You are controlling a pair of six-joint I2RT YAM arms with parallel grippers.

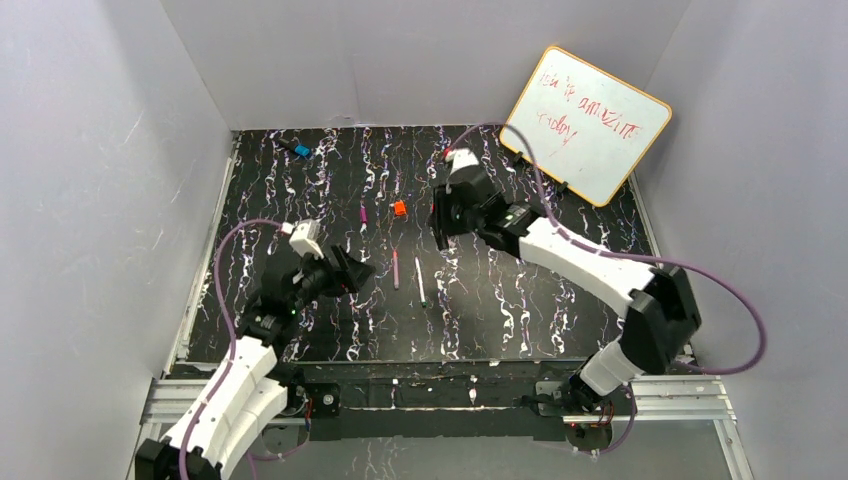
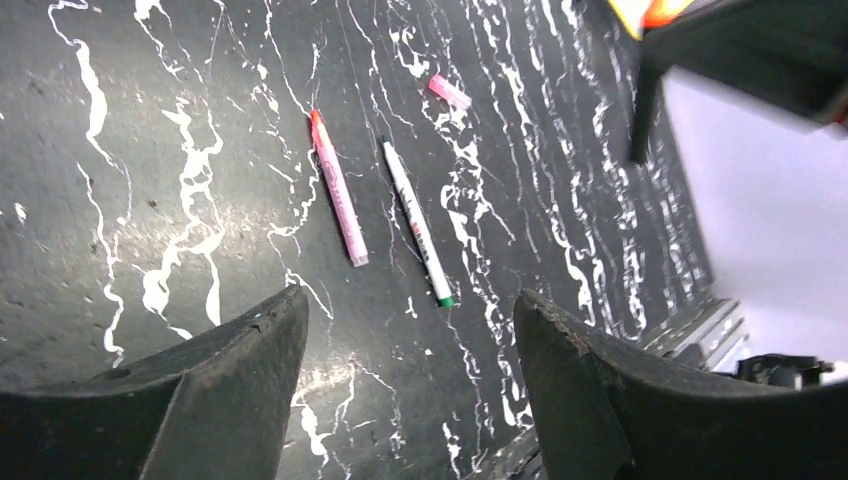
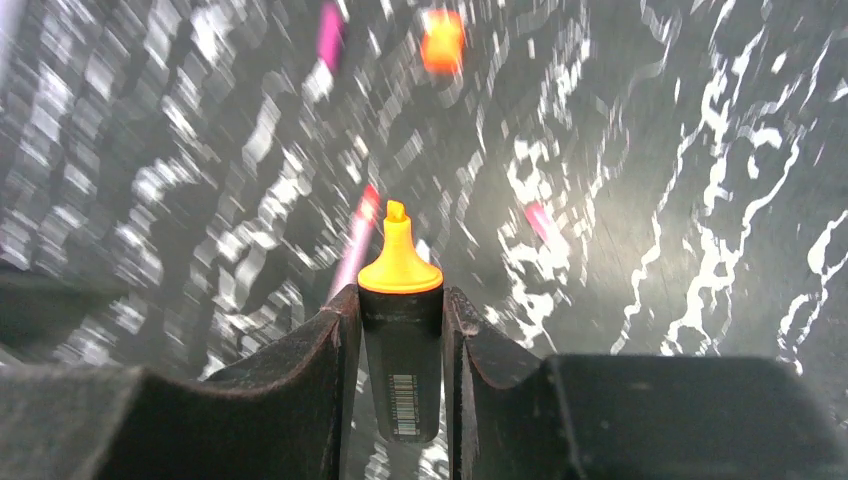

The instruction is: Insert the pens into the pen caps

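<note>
Right end effector (image 3: 400,297) clamped on black marker (image 3: 400,390), orange tip pointing forward, presumably to line up with orange cap (image 3: 442,42) mid-desk; left end effector (image 2: 408,305) wide open, empty, above pink pen (image 2: 338,190) and white pen (image 2: 418,225) toward near edge.

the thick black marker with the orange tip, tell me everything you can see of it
The thick black marker is uncapped: an orange chisel tip on a flared orange collar, and a plastic-looking black barrel with a white barcode label. The right pincer clamps its barrel from both sides, with the tip pointing outward beyond it, over the table. The orange cap lies ahead, blurred.
</note>
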